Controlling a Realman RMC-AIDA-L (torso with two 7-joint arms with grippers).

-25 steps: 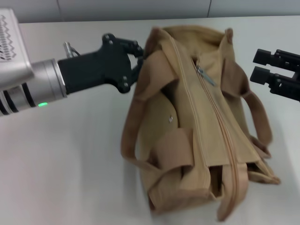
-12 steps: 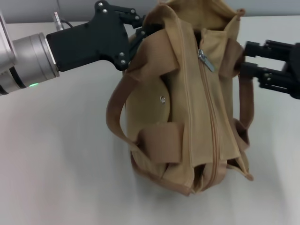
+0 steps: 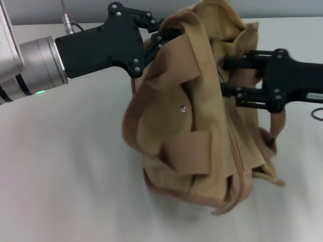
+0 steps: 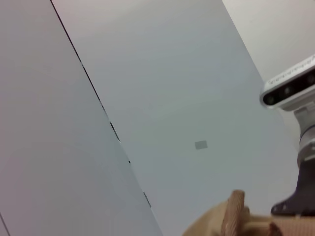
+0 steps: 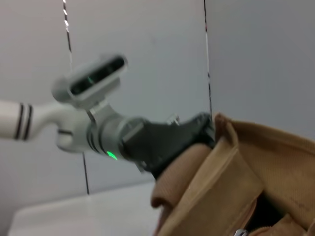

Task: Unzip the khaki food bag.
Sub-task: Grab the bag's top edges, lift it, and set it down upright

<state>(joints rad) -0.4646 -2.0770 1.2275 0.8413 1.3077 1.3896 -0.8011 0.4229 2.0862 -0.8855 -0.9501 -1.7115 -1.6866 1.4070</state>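
The khaki food bag [image 3: 192, 126] is a tan canvas tote, held tipped up on the white table, its snap [image 3: 183, 108] facing me. My left gripper [image 3: 164, 34] is shut on the bag's upper far edge by a webbing handle and holds that end up. My right gripper [image 3: 225, 77] is open, its two fingers reaching from the right against the bag's top where the zipper runs. The zipper pull is hidden in the head view. The right wrist view shows the bag [image 5: 256, 167], the left gripper [image 5: 204, 130] on it, and a bit of metal pull [image 5: 239, 232].
The white table [image 3: 65, 166] spreads to the left and front of the bag. A grey wall stands behind it. A black cable [image 3: 318, 113] lies at the right edge. The left wrist view shows mostly wall, a corner of the bag [image 4: 231, 221] and my right wrist camera [image 4: 290, 91].
My right gripper has moved left from beside the bag onto its top at the zipper. The left gripper keeps its hold; the bag has tipped further up and turned.
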